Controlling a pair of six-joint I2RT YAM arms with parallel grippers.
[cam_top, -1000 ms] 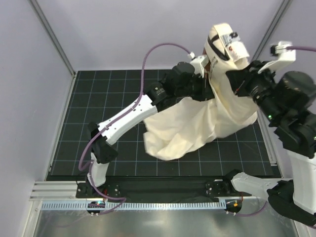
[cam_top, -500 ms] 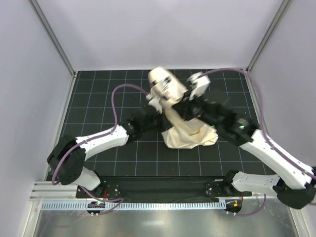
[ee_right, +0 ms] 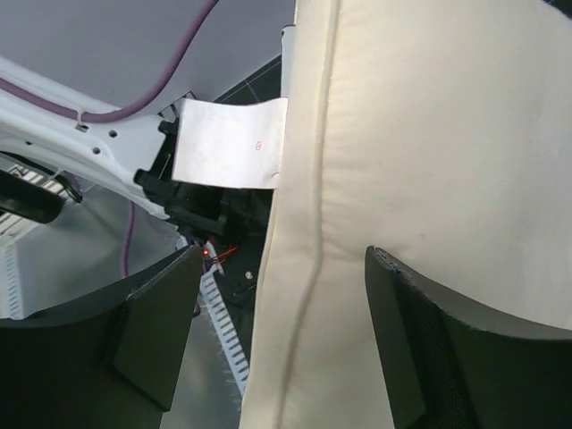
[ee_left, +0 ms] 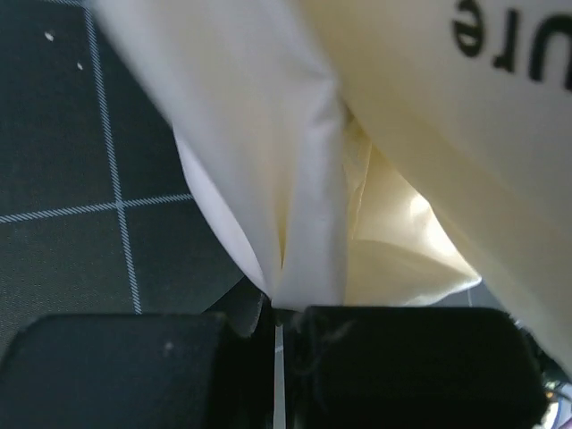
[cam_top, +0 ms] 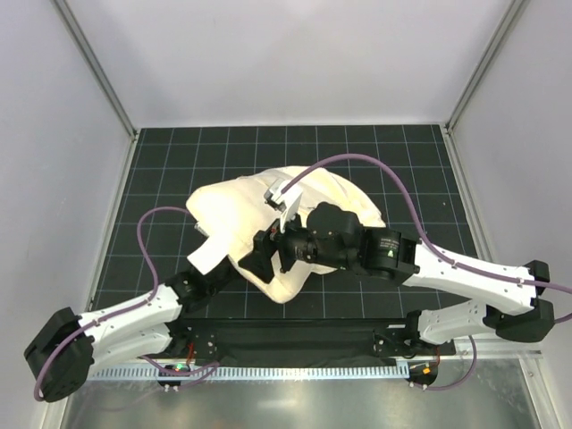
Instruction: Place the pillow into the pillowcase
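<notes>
Jaws first: the left gripper (ee_left: pixel 279 311) is clamped tight on a fold of the thin cream pillowcase (ee_left: pixel 304 179), low at the near side of the heap. The right gripper (ee_right: pixel 284 268) stands wide, its two fingers (ee_right: pixel 147 340) straddling a seamed cream edge without pressing it. That edge, with the left gripper's white camera mount beside it, looks to be part of the pillow (cam_top: pixel 228 210). The pillow lies in a plump mound at the middle of the black gridded mat (cam_top: pixel 161 179), with the limp case bunched over its right and near sides. How much of the pillow is inside cannot be told from above, but its paler left end seems bare, so the stuffing step appears under way rather than finished. The next move likely calls for the right fingers to close on the case's free hem, opposite the left pinch, and draw it over the exposed end while the left holds the mouth steady. Beyond the heap the mat runs back to the pale walls (cam_top: pixel 295 63).
</notes>
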